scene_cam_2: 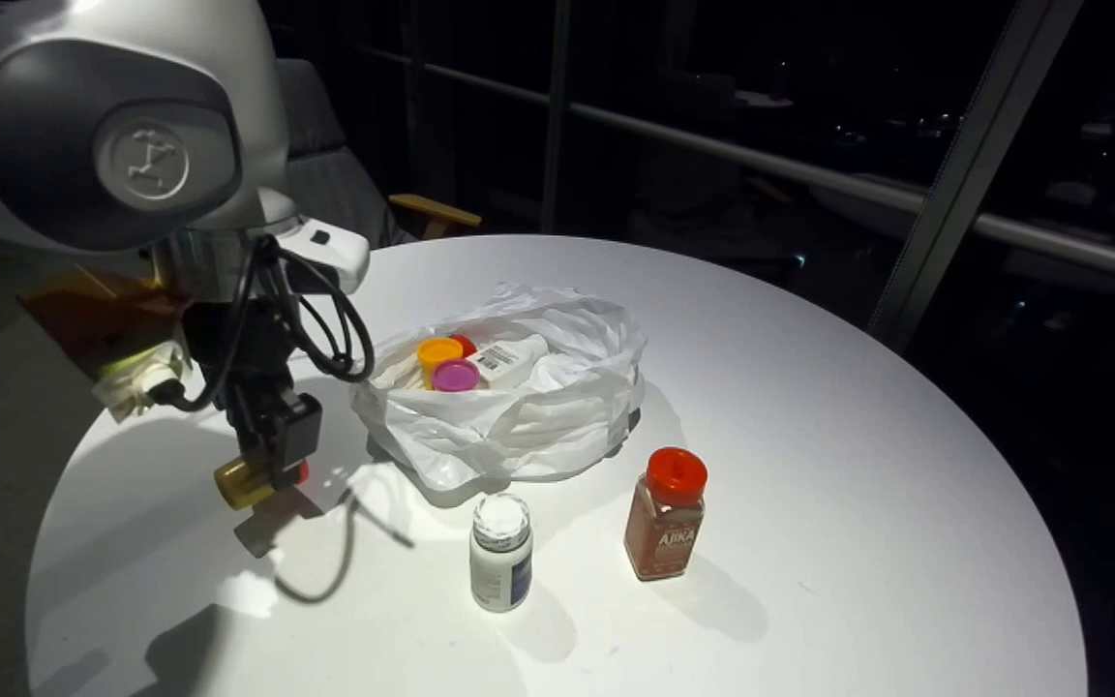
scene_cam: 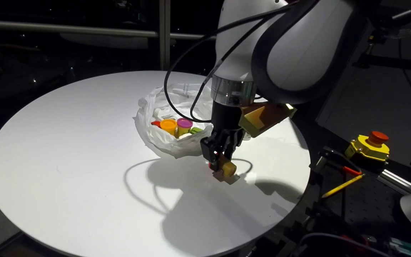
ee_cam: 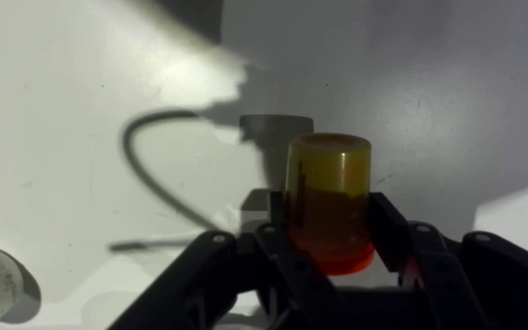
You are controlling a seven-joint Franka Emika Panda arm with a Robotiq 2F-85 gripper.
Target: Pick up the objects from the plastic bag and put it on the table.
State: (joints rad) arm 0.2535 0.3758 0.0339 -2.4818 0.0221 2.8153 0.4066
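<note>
My gripper (ee_cam: pixel 328 217) is shut on a yellow tub with a red lid (ee_cam: pixel 332 172), one finger against each side. The tub lies sideways, a little above the white table (scene_cam_2: pixel 809 561), its shadow just apart from it. Beside the gripper in both exterior views is the crinkled plastic bag (scene_cam_2: pixel 519 436). Inside it show an orange-lidded tub (scene_cam_2: pixel 439 350), a purple-lidded tub (scene_cam_2: pixel 455 375), a white bottle (scene_cam_2: pixel 509 360), a red piece (scene_cam_2: pixel 464 344) and a green piece (scene_cam: pixel 196 130). A white jar (scene_cam_2: pixel 499 571) and a red-capped bottle (scene_cam_2: pixel 666 532) stand upright on the table.
Loose black cables (scene_cam_2: pixel 330 319) hang from the arm near the bag's rim. Off the table's edge, a yellow-and-red button device (scene_cam: pixel 369 147) and a yellow pencil (scene_cam: pixel 344 185) rest on a dark surface. A chair (scene_cam_2: pixel 325 174) stands behind the table.
</note>
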